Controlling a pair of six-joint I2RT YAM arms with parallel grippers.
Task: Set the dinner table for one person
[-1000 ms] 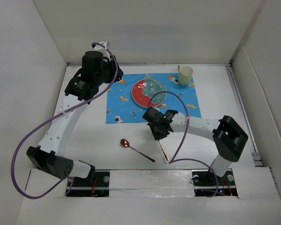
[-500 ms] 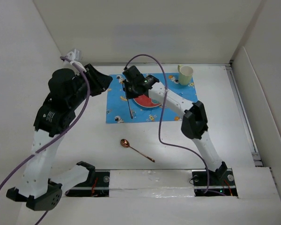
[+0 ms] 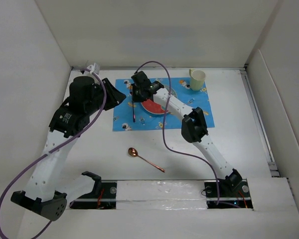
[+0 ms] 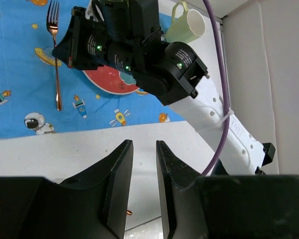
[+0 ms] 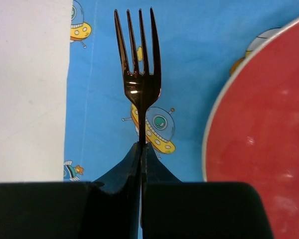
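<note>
My right gripper [image 3: 133, 93] is shut on the handle of a copper fork [image 3: 134, 110], holding it over the left part of the blue cartoon-print mat [image 3: 124, 115], left of the red plate [image 3: 155, 104]. In the right wrist view the fork [image 5: 139, 74] points away from the closed gripper [image 5: 141, 147], with the plate [image 5: 259, 149] to its right. My left gripper [image 4: 143, 149] is open and empty, raised above the dinner table [image 3: 239, 144]; below it I see the fork [image 4: 55, 59] and the plate [image 4: 112, 83]. A copper spoon [image 3: 145, 159] lies on the table nearer the front.
A pale green cup [image 3: 197, 79] stands at the mat's far right corner; it also shows in the left wrist view [image 4: 187, 25]. White walls enclose the table on the left, back and right. The left arm's purple cable [image 3: 20, 174] loops out to the left.
My right gripper carried the fork from the front of the table up to the mat's left side, then shifted it slightly left. My left arm moved a little toward the front of the table.
</note>
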